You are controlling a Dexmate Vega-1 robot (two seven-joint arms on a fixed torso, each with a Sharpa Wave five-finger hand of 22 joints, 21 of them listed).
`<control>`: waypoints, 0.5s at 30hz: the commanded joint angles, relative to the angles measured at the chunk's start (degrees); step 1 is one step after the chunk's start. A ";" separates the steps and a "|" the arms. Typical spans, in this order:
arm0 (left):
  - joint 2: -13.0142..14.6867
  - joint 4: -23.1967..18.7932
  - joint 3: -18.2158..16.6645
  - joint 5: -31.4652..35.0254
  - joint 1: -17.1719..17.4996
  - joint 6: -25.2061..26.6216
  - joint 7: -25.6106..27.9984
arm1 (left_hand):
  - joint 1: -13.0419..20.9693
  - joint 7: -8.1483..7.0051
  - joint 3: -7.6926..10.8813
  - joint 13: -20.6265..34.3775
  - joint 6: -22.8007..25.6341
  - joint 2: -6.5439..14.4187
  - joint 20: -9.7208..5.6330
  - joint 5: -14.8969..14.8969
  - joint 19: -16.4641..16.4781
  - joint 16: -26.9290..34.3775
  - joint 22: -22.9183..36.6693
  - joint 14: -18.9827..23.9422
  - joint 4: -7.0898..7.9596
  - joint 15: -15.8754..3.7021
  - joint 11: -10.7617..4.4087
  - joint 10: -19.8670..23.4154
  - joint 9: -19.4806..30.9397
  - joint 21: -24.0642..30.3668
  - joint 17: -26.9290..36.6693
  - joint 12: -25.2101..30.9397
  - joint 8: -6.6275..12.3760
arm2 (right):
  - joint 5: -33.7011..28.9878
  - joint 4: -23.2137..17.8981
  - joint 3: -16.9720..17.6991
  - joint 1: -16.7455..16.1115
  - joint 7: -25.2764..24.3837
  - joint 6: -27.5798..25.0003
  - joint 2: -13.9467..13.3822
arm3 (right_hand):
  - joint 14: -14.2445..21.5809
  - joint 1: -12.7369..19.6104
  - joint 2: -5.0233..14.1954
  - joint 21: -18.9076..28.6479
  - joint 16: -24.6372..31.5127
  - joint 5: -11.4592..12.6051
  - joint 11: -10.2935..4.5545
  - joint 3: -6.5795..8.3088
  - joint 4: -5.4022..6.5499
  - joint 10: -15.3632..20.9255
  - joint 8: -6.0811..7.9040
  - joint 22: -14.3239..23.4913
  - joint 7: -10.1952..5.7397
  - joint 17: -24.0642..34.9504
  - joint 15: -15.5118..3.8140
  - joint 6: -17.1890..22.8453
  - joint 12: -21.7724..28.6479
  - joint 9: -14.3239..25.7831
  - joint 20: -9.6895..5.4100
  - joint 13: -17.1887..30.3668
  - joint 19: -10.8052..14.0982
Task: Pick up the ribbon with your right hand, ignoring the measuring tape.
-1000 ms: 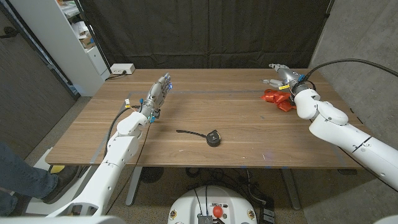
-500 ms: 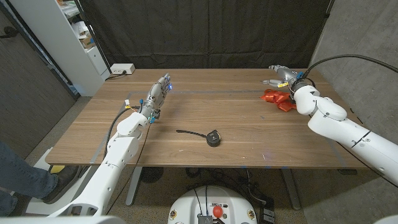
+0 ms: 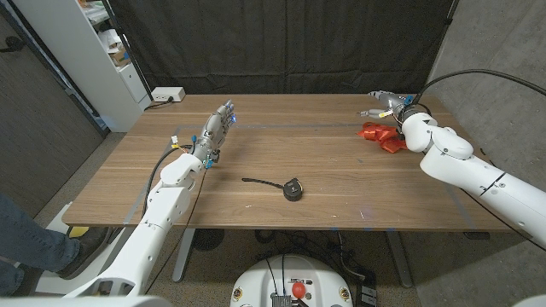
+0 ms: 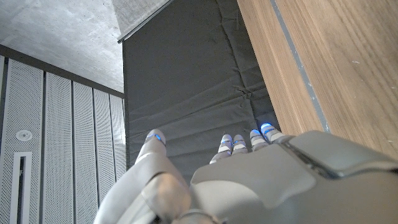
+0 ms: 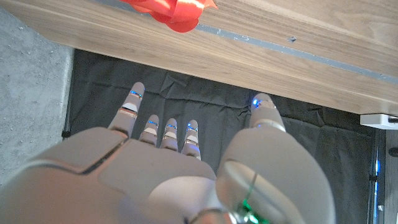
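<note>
A crumpled red ribbon (image 3: pixel 380 136) lies on the wooden table (image 3: pixel 324 179) near its far right corner; in the right wrist view the ribbon (image 5: pixel 175 11) shows past the fingertips. My right hand (image 3: pixel 389 106) hovers just behind and above it, fingers apart, holding nothing. A black measuring tape (image 3: pixel 292 188) with a short strip pulled out lies at the table's middle front. My left hand (image 3: pixel 215 130) stands at the left side, fingers straight and spread, nothing in it.
A white power strip (image 3: pixel 166 95) sits at the far left corner. A white shelf unit (image 3: pixel 102 51) stands beyond the table's left side. A black curtain (image 3: pixel 281 43) hangs behind. A person's leg (image 3: pixel 30 243) shows at the lower left.
My right arm has shifted a little, the hand staying almost in place above the ribbon. The left arm, ribbon and tape have not moved.
</note>
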 commanded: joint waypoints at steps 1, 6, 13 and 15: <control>0.33 0.51 0.08 0.27 -0.76 0.78 -0.20 | 0.17 0.13 0.15 0.21 0.64 0.60 0.27 -0.09 -8.97 0.08 0.16 -3.20 -0.31 0.19 0.07 -0.24 0.32 -0.33 0.31 0.05 0.60 | -1.17 0.79 -1.80 2.12 4.79 -3.41 -0.05 | 0.16 0.47 -0.45 -0.47 0.12 0.46 -0.28 -0.12 -0.30 0.40 0.07 0.16 -0.56 0.17 -0.29 0.20 0.65 0.24 0.37 0.15 0.32; 0.36 0.43 0.02 0.37 -0.73 0.98 -0.14 | 0.17 0.11 0.14 0.21 0.74 0.61 0.37 -0.09 -9.03 0.06 0.17 -3.23 -0.33 0.18 -0.02 -0.22 0.33 -0.44 0.31 0.05 0.61 | -1.30 1.40 -2.29 2.74 5.18 -3.58 0.04 | -0.09 0.50 -0.58 -0.66 0.02 0.55 -0.27 -0.18 -0.28 0.49 0.05 0.14 -0.59 0.18 -0.37 0.19 0.68 0.24 0.39 0.15 0.16; 0.38 0.27 -0.02 0.49 -0.64 1.29 -0.06 | 0.14 0.16 0.10 0.21 0.90 0.62 0.49 -0.10 -9.05 0.01 0.18 -3.32 -0.36 0.26 -0.13 -0.26 0.33 -0.66 0.32 0.02 0.62 | -1.60 2.42 -3.35 4.21 6.45 -4.43 0.55 | -0.33 0.57 -0.75 -0.86 -0.05 0.69 -0.16 -0.27 -0.22 0.32 -0.08 0.14 -0.63 0.19 -0.05 -0.07 0.61 0.24 0.36 0.15 0.15; 0.36 0.13 -0.04 0.51 -0.61 1.45 0.03 | 0.13 0.16 0.10 0.21 0.96 0.62 0.55 -0.10 -9.06 0.00 0.18 -3.34 -0.36 0.18 -0.09 -0.27 0.34 -0.70 0.32 0.01 0.63 | -1.83 2.71 -3.81 4.75 6.96 -4.97 0.77 | -0.30 0.59 -0.78 -0.89 -0.03 0.73 -0.16 -0.29 -0.21 0.32 -0.11 0.14 -0.56 0.19 0.10 -0.13 0.61 0.24 0.36 0.15 0.19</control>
